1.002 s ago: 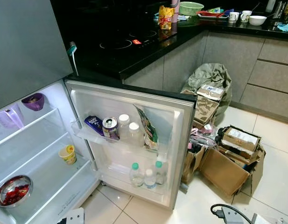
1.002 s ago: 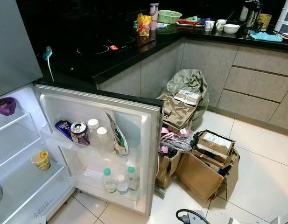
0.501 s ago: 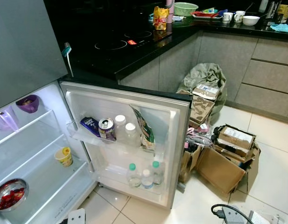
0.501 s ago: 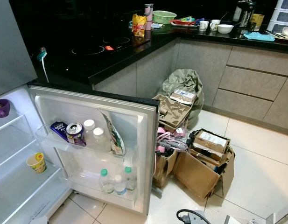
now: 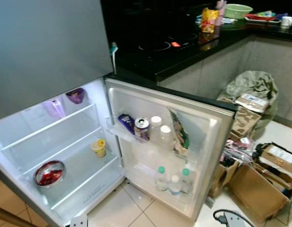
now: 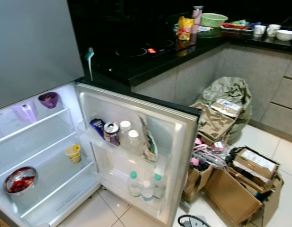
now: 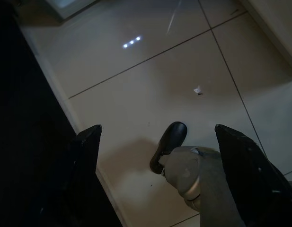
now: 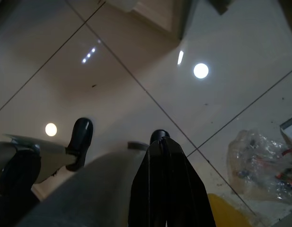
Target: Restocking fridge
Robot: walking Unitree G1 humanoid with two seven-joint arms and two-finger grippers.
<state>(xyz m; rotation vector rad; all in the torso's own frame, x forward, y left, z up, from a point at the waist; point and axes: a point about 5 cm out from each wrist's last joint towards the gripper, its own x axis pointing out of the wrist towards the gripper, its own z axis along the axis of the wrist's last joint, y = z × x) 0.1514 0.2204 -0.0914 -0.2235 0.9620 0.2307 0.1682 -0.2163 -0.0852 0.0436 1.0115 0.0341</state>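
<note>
Fridge (image 5: 65, 142) open at left, door shelf (image 5: 136, 142) already stocked, boxes (image 6: 240, 179) on floor at right. Left gripper (image 7: 155, 142) hangs idle, jaws apart; right gripper (image 8: 167, 189) jaws together. Turning left, away from boxes, open door to be avoided.

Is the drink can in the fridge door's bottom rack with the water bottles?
No, the can stands in the door's upper rack beside two white-capped bottles, while the green-capped water bottles sit in the rack below.

Closed right gripper (image 8: 161, 142) above tiled floor (image 8: 136, 61)
</note>
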